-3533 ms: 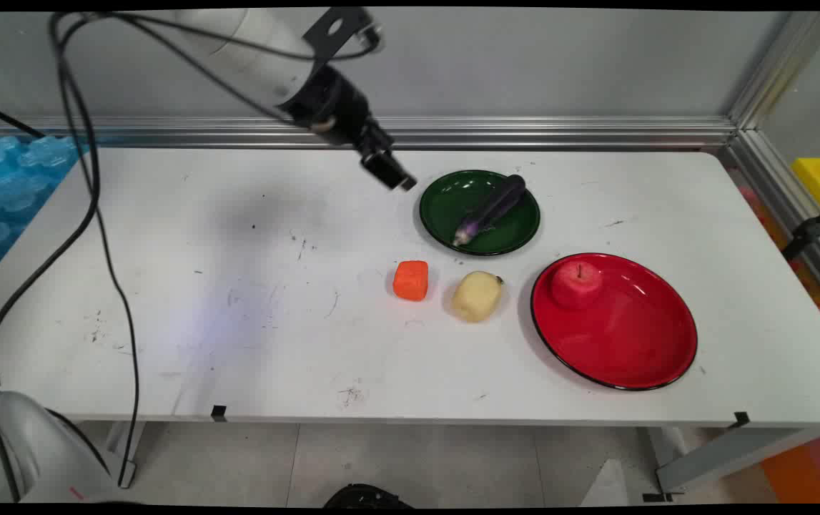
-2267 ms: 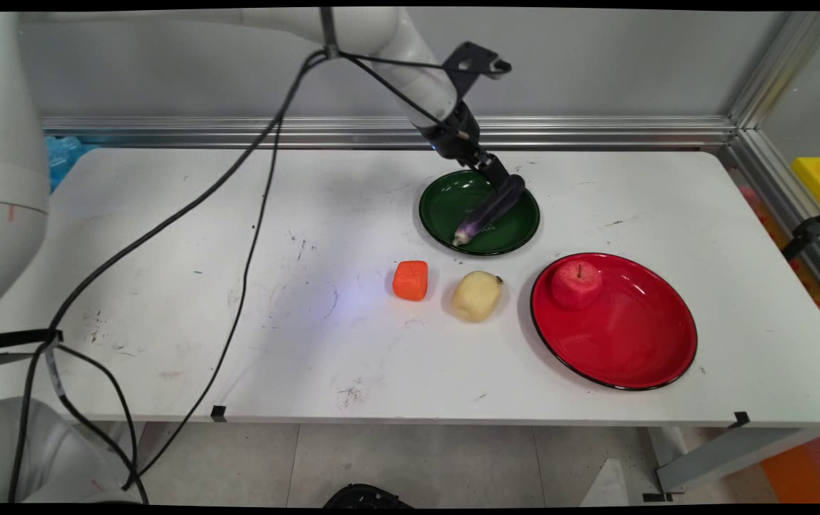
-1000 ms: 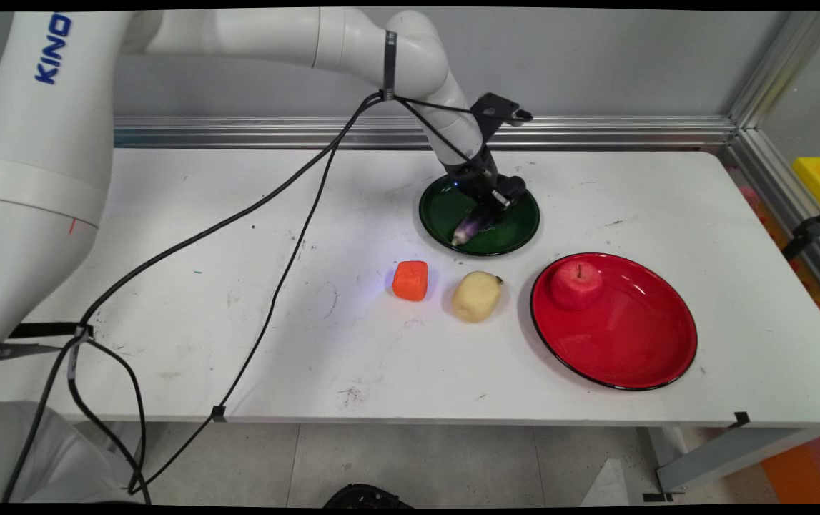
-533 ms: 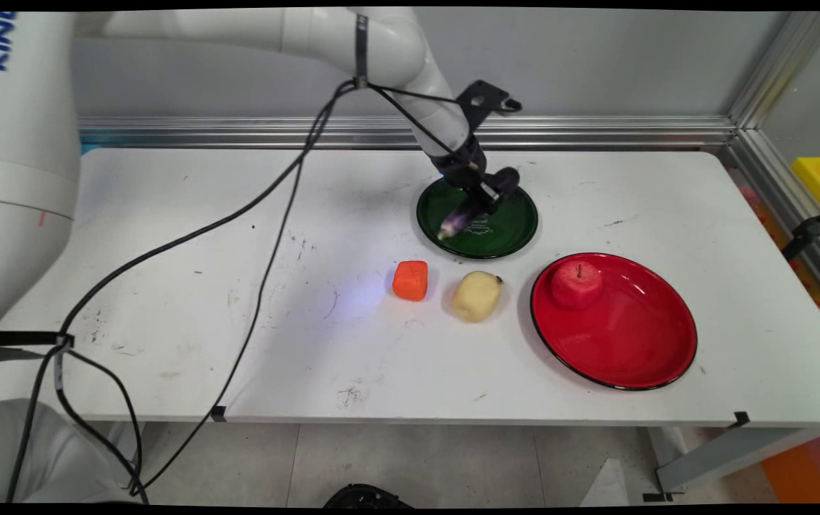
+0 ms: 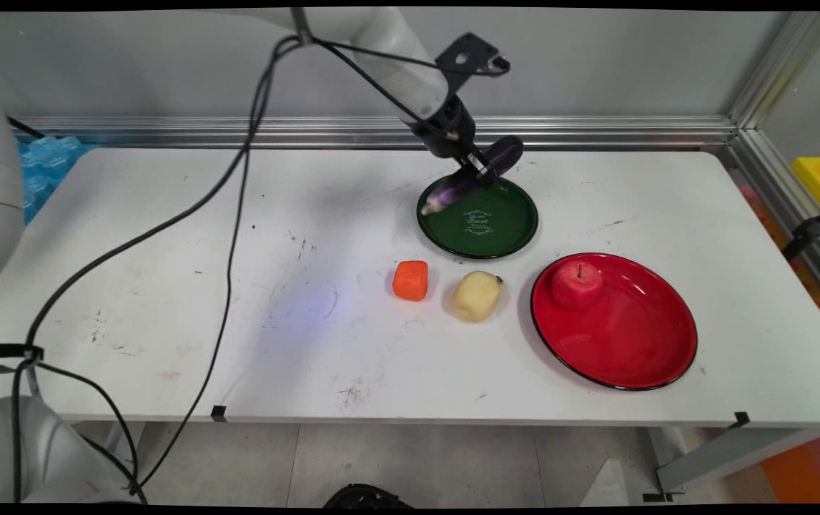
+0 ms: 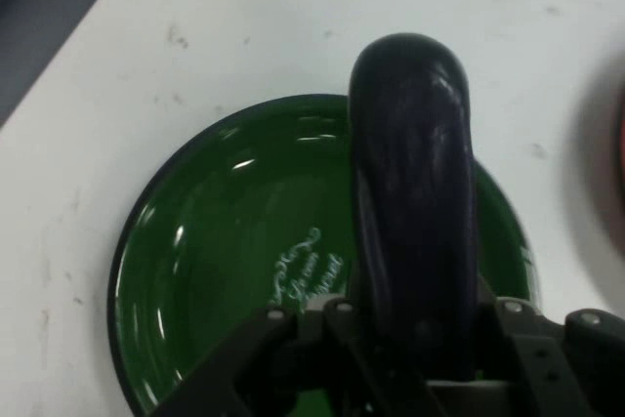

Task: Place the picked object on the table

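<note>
My gripper (image 5: 477,169) is shut on a dark purple eggplant (image 5: 472,175) and holds it in the air above the far rim of the green plate (image 5: 485,236). The eggplant lies slanted, its pale stem end low at the left and its dark end high at the right. In the hand view the eggplant (image 6: 412,192) rises from between my fingers over the green plate (image 6: 225,271), whose white lettering shows. The gripper (image 6: 415,339) clamps the eggplant near its middle.
An orange block (image 5: 410,280) and a pale yellow pear (image 5: 476,295) lie on the white table in front of the green plate. A red plate (image 5: 624,336) at the right holds a red apple (image 5: 577,283). Black cables hang from the arm over the table's left half.
The gripper came down onto the eggplant in the green plate, shut on it and lifted it. The eggplant now hangs above the plate's far rim, and the plate has shifted slightly left.
</note>
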You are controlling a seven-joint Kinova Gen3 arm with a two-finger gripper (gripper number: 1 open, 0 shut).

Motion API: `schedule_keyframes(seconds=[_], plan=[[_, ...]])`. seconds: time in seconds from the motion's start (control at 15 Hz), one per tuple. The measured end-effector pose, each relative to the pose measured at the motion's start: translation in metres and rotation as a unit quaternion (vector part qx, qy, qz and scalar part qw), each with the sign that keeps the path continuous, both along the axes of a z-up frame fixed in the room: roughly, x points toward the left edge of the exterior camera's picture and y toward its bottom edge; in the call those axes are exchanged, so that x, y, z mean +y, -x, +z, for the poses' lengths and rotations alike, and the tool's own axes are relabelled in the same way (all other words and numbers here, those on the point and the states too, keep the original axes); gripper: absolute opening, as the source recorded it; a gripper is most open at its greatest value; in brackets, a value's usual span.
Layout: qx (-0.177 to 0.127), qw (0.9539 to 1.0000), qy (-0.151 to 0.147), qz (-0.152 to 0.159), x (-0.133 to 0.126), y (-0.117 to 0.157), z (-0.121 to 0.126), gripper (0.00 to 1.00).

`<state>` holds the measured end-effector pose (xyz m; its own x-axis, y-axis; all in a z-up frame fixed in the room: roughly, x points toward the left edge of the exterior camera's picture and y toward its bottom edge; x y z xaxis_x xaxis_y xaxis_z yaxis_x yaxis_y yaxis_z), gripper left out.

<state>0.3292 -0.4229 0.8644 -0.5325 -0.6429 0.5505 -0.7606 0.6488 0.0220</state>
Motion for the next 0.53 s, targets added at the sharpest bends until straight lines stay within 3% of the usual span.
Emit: schedule_keyframes(seconds=[0.27,0.53], plan=[[-0.005,0.9975,0.021,-0.067,0.037,-0.013,0.033,0.0],[-0.018,0.9892,0.033,-0.142,0.077,-0.026,0.051,0.0]])
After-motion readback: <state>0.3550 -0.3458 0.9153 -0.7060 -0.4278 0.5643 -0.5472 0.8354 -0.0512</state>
